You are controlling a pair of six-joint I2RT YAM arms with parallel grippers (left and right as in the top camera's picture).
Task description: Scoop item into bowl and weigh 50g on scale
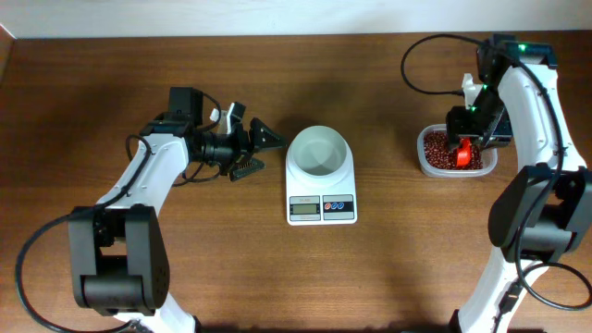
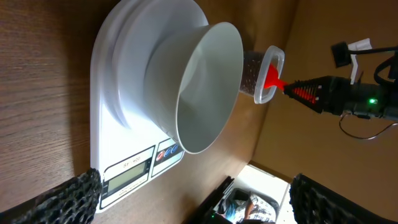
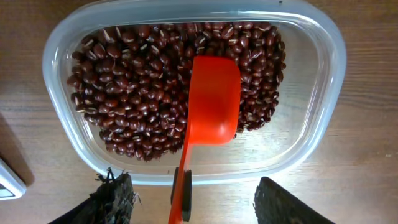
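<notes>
Left end effector (image 1: 266, 154), jaws wide apart and holding nothing, hovers over the counter (image 1: 139, 55) just left of the scale (image 1: 321, 208), which carries the white bowl (image 1: 319, 153). Right end effector (image 1: 462, 148) has its jaws open around a red scoop's handle above the clear container (image 3: 323, 74), cup over the beans (image 3: 124, 93).

Dark wood-grain table (image 1: 388, 277); white strip (image 1: 231, 14) beyond far edge.

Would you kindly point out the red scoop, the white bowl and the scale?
red scoop (image 3: 214, 99), right wrist view, its cup.
white bowl (image 1: 319, 154), overhead view, bare inner floor.
scale (image 1: 304, 208), overhead view, its display.
</notes>
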